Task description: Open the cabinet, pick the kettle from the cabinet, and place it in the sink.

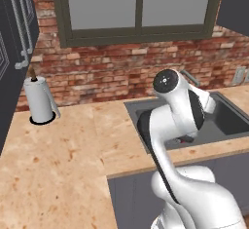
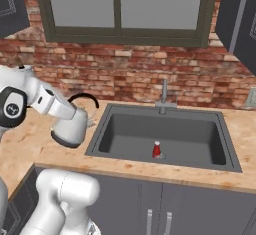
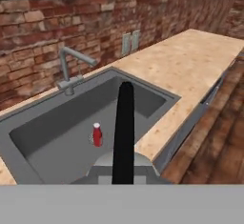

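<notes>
My gripper [image 2: 75, 108] is shut on the thin black arched handle [image 2: 85, 97] of the silver-grey kettle [image 2: 70, 129]. The kettle hangs tilted over the counter, just left of the sink [image 2: 190, 129]. In the hand view the black handle [image 3: 125, 127] rises up the middle, with the kettle's rounded top [image 3: 123, 167] below it. Beyond it lies the dark basin of the sink [image 3: 47, 123]. My own arm hides the kettle in the left base view. There the dark grey cabinet [image 1: 12, 52] with slim bar handles stands at the far left.
A small red bottle [image 2: 156, 149] stands on the sink floor, and a grey faucet [image 2: 164, 96] rises at the back rim. A white paper-towel roll [image 1: 39, 100] stands on the counter under the cabinet. A brick wall and a window run behind. Grey base cabinets [image 2: 165, 204] sit below the sink.
</notes>
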You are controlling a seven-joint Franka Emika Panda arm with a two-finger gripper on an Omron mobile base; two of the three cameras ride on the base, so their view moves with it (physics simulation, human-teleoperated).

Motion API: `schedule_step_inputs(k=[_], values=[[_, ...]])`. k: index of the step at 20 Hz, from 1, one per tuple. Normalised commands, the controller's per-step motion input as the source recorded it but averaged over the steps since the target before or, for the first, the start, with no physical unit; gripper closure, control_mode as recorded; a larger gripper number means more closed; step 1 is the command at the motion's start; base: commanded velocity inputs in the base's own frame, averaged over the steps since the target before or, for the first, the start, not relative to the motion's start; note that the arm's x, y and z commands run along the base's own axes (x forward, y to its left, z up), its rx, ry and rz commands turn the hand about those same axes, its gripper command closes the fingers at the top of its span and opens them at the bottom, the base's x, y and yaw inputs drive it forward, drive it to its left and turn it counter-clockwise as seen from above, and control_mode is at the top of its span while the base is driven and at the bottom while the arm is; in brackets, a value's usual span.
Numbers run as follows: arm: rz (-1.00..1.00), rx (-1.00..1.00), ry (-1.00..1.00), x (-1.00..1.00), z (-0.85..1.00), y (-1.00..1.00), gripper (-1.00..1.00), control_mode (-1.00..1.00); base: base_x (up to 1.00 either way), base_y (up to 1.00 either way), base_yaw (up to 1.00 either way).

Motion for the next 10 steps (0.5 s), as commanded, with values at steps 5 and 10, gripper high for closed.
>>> schedule_step_inputs(k=[5,10], values=[[-0.18,-0.08,0.12,0.00,-0.08,-0.24,1.00,-1.00,0.00,0.00,0.00],[-0.23,-0.20,0.10,0.21,-0.07,-0.08,1.00,-1.00,0.00,0.00,0.00]])
